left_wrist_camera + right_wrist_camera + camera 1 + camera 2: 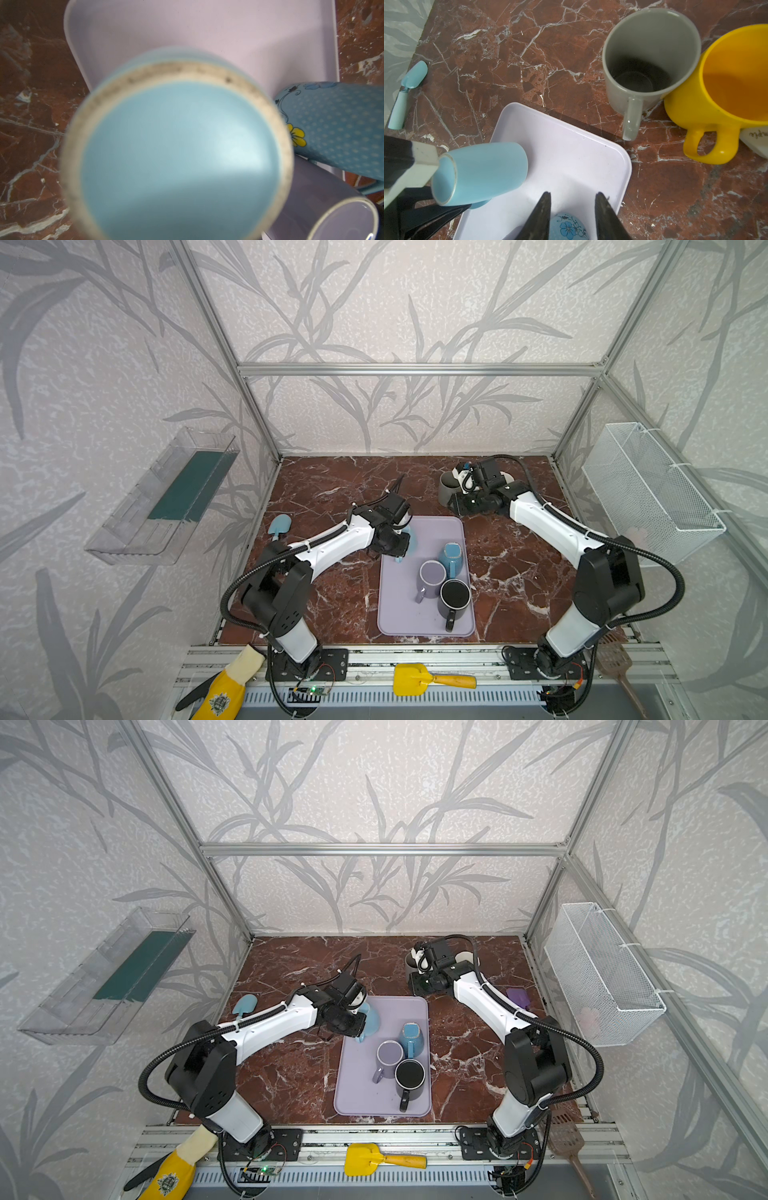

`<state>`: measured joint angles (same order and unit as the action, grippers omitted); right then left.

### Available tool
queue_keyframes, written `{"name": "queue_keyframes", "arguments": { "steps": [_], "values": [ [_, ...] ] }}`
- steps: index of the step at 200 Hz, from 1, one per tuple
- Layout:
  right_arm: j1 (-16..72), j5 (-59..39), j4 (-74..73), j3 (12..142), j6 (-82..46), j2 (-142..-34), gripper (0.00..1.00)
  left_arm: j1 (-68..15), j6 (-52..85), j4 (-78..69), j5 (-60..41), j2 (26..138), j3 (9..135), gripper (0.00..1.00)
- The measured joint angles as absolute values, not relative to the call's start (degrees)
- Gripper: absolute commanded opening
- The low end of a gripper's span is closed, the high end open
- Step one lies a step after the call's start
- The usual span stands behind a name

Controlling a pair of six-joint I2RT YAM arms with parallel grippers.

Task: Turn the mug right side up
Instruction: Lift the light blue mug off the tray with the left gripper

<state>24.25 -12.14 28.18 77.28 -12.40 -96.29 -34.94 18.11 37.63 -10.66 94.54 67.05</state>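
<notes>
We find the left claw (400, 552) closed on the light blue mug (412, 539) at the far left corner of the lilac tray (399, 614), the grip seemingly at the handle, though the claw's black body hides the contact itself. The mug is upside down. It is at most a little tilted, with its base and pale unglazed ring turned back toward the claw and filling the left wrist view (176, 155). Its mouth points down at the tray. In the right wrist view the same mug (488, 170) hangs over the tray's corner with the handle at its side, and we cannot tell whether it touches the tray. On the near half of the tray a flowered blue mug (452, 558) sits beside a lilac mug (432, 576) and a black mug (455, 597), both of which stand mouth down. The right claw (458, 509) is well apart from the task's mug, over the desk (332, 489) beyond the tray's far right corner. Its fingers (542, 216) are parted with nothing between them. Just beside it stand a grey mug (650, 62) and a yellow mug (726, 83), touching each other, mouths up.
</notes>
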Motion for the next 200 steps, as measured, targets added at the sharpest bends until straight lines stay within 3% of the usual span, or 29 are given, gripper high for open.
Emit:
{"name": "queue_keyframes", "arguments": {
  "steps": [200],
  "values": [
    [24.3,-20.6,22.3,73.2,-16.5,-93.5,0.39,-21.0,23.0,15.6,-31.8,83.4,62.0,0.0]
  ]
}}
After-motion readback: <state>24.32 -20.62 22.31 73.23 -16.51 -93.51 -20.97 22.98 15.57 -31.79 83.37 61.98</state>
